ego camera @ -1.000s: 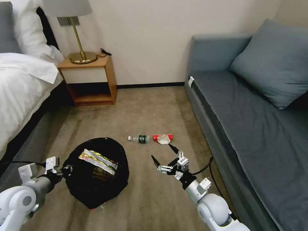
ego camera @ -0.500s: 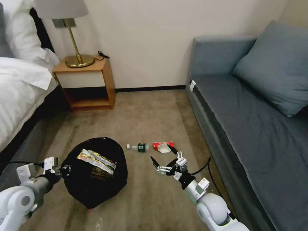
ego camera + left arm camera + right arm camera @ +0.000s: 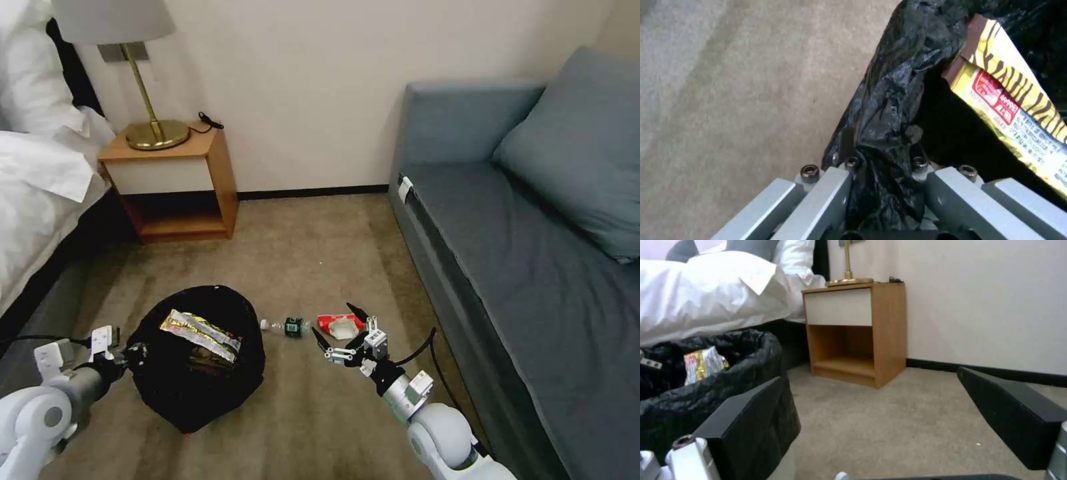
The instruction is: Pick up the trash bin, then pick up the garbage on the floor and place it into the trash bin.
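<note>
The trash bin (image 3: 197, 373), lined with a crinkled black bag, hangs low at the left, and my left gripper (image 3: 130, 351) is shut on its near rim. The left wrist view shows the left gripper (image 3: 880, 140) pinching the bin's bag rim (image 3: 898, 83). A yellow-silver snack wrapper (image 3: 200, 333) lies inside the bin. On the carpet lie a clear bottle with a dark green label (image 3: 285, 327) and, to its right, a red-and-white crumpled wrapper (image 3: 340, 325). My right gripper (image 3: 333, 320) is open just above and in front of the red-and-white wrapper, touching nothing.
A wooden nightstand (image 3: 173, 183) with a brass lamp (image 3: 150, 127) stands against the far wall. The white bed (image 3: 33, 200) runs along the left and the grey-blue sofa (image 3: 520, 267) along the right. Bare carpet (image 3: 300, 253) lies between them.
The whole head view has shifted, so the camera moved forward. The bottle and red-and-white wrapper now lie closer to my open right gripper. The left gripper still holds the bin.
</note>
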